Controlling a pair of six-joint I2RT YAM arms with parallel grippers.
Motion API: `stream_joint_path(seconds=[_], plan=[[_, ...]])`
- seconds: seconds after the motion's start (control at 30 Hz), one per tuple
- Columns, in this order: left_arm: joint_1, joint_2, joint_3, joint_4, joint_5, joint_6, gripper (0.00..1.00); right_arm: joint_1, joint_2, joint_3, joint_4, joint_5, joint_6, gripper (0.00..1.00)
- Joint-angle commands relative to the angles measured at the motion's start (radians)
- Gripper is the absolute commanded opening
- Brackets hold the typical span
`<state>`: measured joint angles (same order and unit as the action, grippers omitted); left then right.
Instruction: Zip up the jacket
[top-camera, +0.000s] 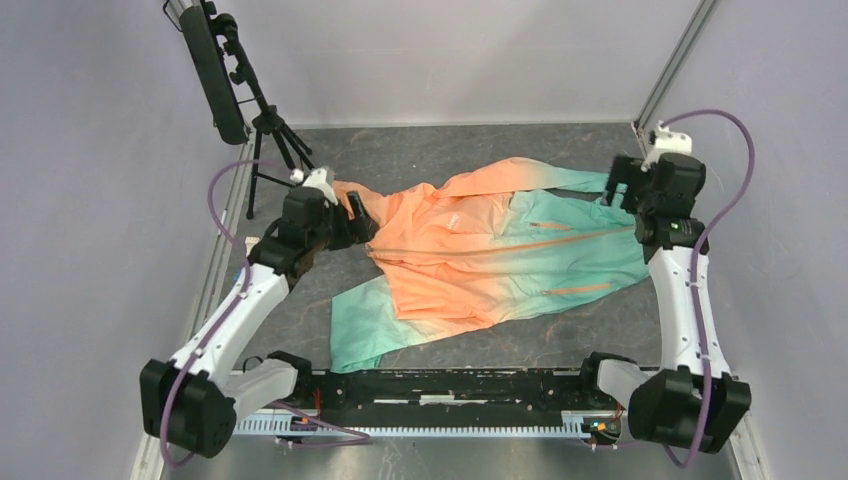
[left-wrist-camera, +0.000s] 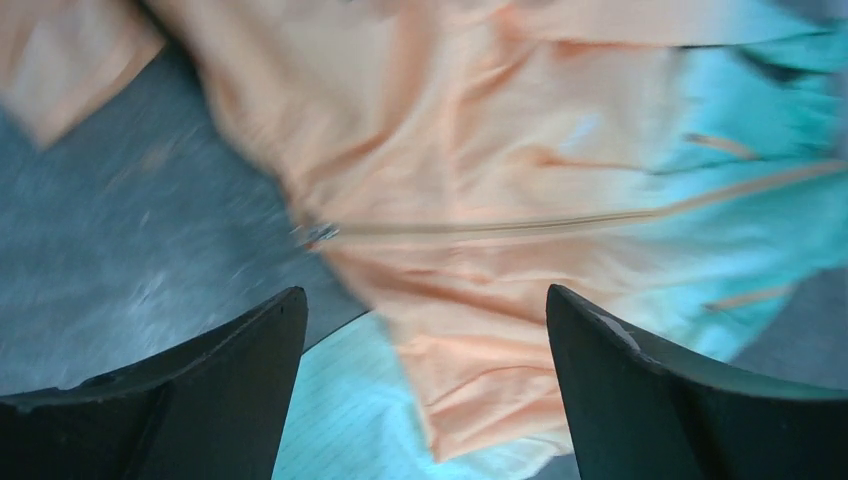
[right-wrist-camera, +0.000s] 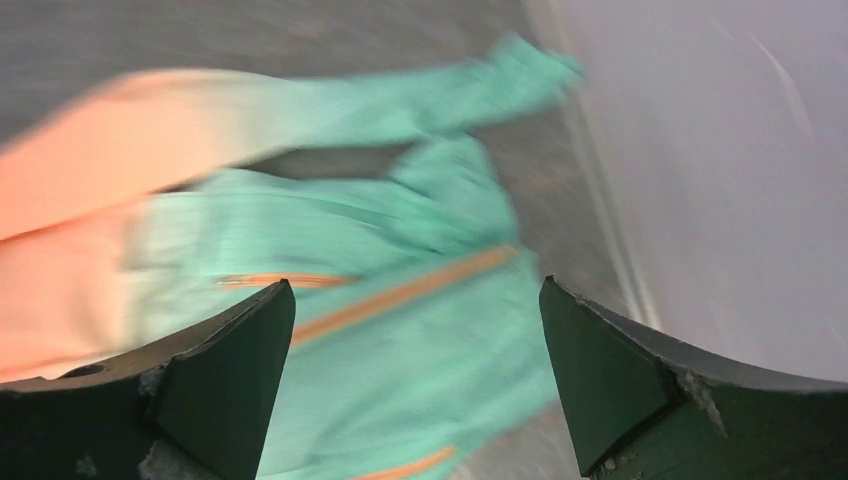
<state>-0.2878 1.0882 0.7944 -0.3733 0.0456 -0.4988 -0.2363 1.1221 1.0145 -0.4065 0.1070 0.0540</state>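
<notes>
The jacket is fading from orange to mint green, its pocket zips showing orange, against a mottled dark grey table and pale lilac walls.

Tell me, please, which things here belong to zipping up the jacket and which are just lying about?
For the job:
- jacket
- front zipper
- left gripper, open
- right gripper, open

Just lying about:
- tripod, far left
- black panel above it
</notes>
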Motion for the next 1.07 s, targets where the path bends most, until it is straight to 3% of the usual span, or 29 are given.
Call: stream_joint_path(seconds=[0.0,0.1,0.2,0.4,0.67,0.83,1.03], plan=[[-0.096,-0.133,0.188,0.057,0.149,0.136,0.94,0.148,-0.073,0.103,-0.013,-0.378,0.033,0.98],[-0.116,-0.23,0.224,0.178,0.289,0.115,1.0,0.211,-0.12,0.085,0.117,-0.717,0.147,0.98],[-0.116,-0.311,0.252,0.3,0.347,0.087,1.0,0.223,-0.17,0.124,0.218,-0.837,0.255,0.98],[-0.116,-0.292,0.505,0.327,0.407,0.036,1.0,0.223,-0.296,0.351,0.136,-0.53,0.134,0.98],[-0.167,-0.38,0.682,0.155,0.146,0.212,1.0,0.223,-0.548,0.27,0.301,-0.15,0.072,0.98],[-0.188,-0.471,0.596,0.143,-0.008,0.264,1.0,0.223,-0.621,0.179,0.37,-0.079,0.109,0.98],[-0.197,-0.482,0.567,0.152,-0.002,0.263,1.0,0.223,-0.627,0.124,0.391,-0.158,0.122,0.98]])
